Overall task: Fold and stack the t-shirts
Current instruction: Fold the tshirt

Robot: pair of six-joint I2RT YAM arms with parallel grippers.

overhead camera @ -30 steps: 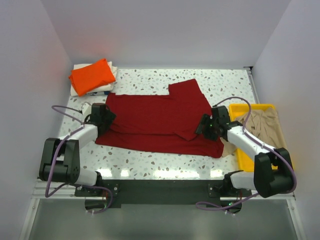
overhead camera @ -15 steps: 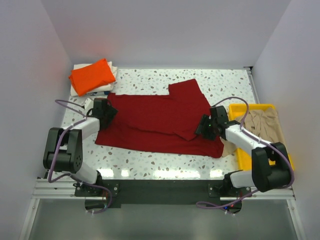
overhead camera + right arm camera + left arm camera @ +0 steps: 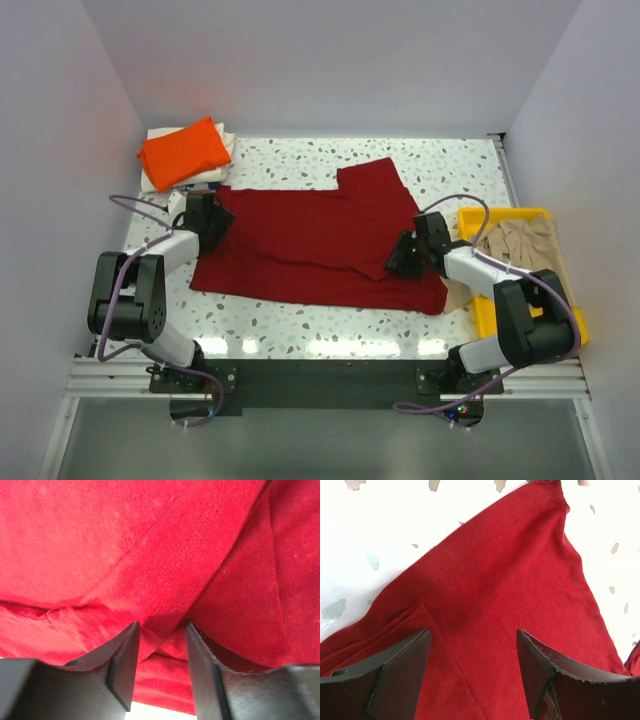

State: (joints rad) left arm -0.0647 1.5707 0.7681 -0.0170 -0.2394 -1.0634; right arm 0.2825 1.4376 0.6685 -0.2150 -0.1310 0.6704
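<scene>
The red shirt (image 3: 310,250) lies spread across the middle of the bench (image 3: 300,160); the left gripper (image 3: 472,650) stands wide over its left end; the right gripper (image 3: 161,635) is narrowed on a fold near its right end; I judge both should pinch and lift together, or the fold skews; the orange shirt (image 3: 183,152) tops a whitish shirt (image 3: 158,183) at the far left corner; a beige shirt (image 3: 525,250) fills the tray (image 3: 500,211) at the right edge; speckled top, white walls (image 3: 330,60).

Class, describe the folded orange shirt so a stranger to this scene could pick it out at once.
Find the white speckled table, then its far left corner. There a bright orange folded cloth t-shirt lies atop a whitish folded cloth t-shirt. It alone is orange, and small and folded, unlike the dark red cloth t-shirt spread flat mid-table.
</scene>
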